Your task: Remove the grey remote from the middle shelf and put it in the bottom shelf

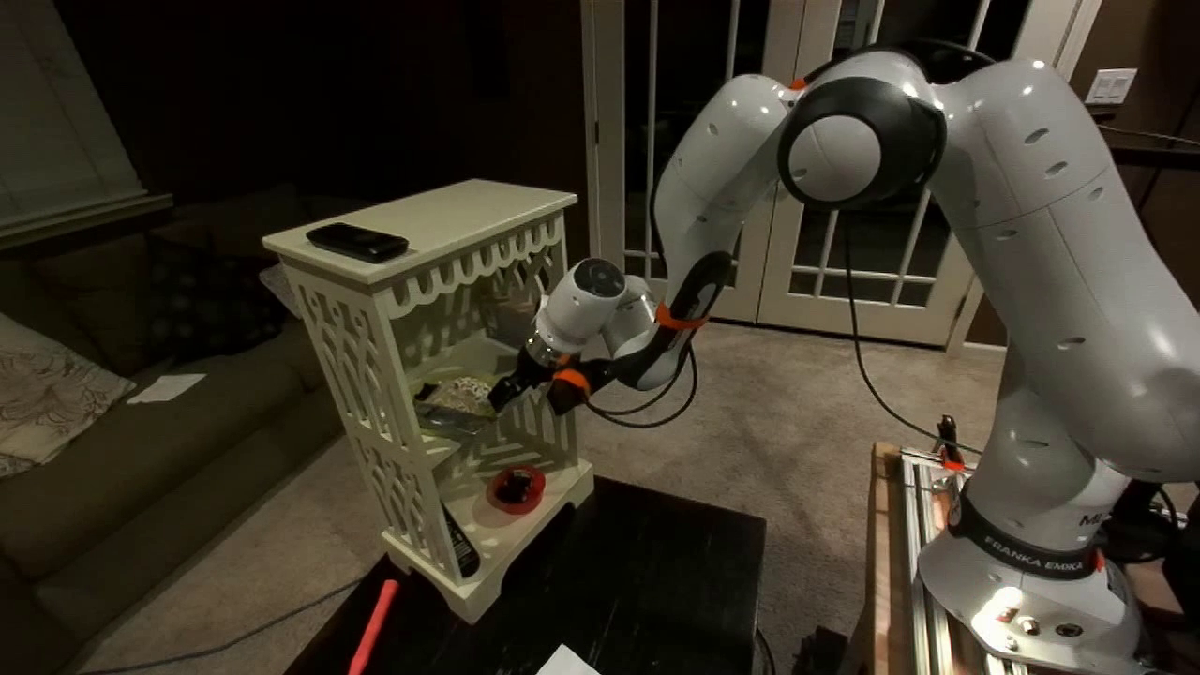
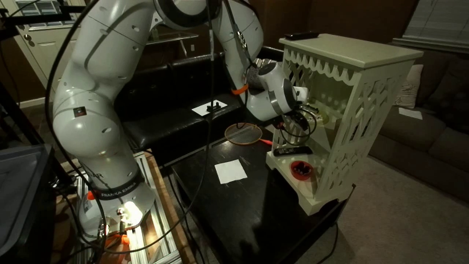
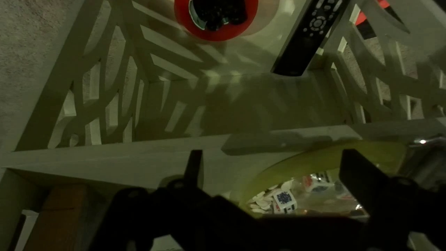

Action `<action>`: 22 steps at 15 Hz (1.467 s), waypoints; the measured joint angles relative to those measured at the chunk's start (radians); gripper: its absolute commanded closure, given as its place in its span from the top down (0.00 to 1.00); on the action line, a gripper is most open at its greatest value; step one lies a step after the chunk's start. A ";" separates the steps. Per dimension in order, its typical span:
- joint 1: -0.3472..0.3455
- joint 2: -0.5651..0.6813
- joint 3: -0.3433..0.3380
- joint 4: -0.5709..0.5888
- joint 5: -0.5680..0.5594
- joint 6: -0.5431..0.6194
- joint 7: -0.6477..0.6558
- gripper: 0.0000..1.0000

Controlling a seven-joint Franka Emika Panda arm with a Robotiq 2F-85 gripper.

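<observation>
A grey elongated object that looks like the remote lies across the front of a yellow-green bowl on the middle shelf of the cream rack. In the wrist view a shiny grey piece shows at the right edge, partly cut off; I cannot tell for sure that it is the remote. My gripper is at the middle shelf's opening, beside the bowl. In the wrist view my gripper is open, its fingers apart over the bowl with nothing between them. The bottom shelf lies below.
The bottom shelf holds a red bowl with dark contents and a black remote near the side wall. Another black device lies on the rack's top. A brown box stands on the middle shelf. A racket and paper lie on the table.
</observation>
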 measured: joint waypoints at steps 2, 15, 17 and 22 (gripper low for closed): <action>0.024 0.013 -0.033 0.011 0.000 0.022 0.000 1.00; 0.521 -0.015 -0.489 -0.048 -0.003 0.044 -0.013 1.00; 0.626 -0.019 -0.586 -0.069 -0.003 0.045 -0.013 1.00; 0.597 -0.040 -0.474 -0.176 -0.012 0.047 -0.059 1.00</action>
